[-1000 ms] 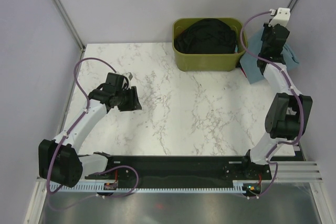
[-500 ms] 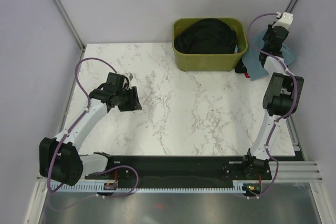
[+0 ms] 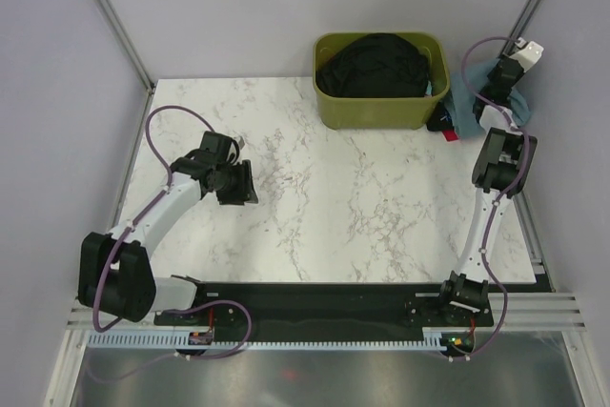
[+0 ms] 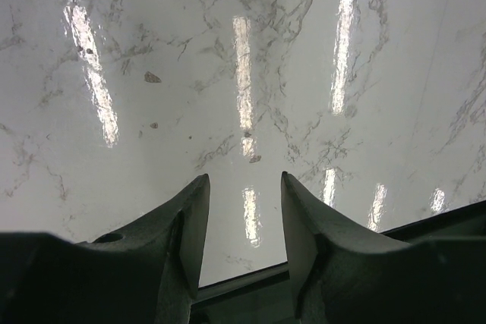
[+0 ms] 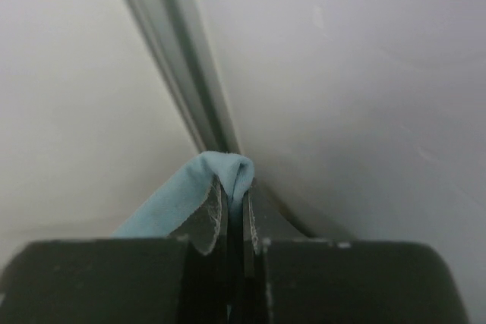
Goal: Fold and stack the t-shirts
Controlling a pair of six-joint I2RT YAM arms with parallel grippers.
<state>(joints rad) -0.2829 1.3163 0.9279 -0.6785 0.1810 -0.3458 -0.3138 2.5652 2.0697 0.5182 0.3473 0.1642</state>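
Observation:
The teal-blue t-shirt (image 3: pixel 465 110) hangs bunched at the far right, beside the bin, with my right gripper (image 3: pixel 503 73) lowered in the back right corner. In the right wrist view that gripper (image 5: pixel 237 187) is shut on a fold of the teal fabric (image 5: pixel 182 191), which pokes out over its tips. Black t-shirts (image 3: pixel 374 66) fill the olive-green bin (image 3: pixel 381 114). A scrap of red cloth (image 3: pixel 446 132) shows under the teal shirt. My left gripper (image 3: pixel 244 184) hovers low over the marble at the left, open (image 4: pixel 244 187) with nothing between its fingers.
The marble table (image 3: pixel 362 197) spreads between the two arms. Grey walls and a metal corner post (image 5: pixel 178 58) stand close behind the right gripper. The black base rail (image 3: pixel 324 297) runs along the near edge.
The right arm has moved down into the far right corner, bringing the teal shirt with it. The left gripper has come down slightly.

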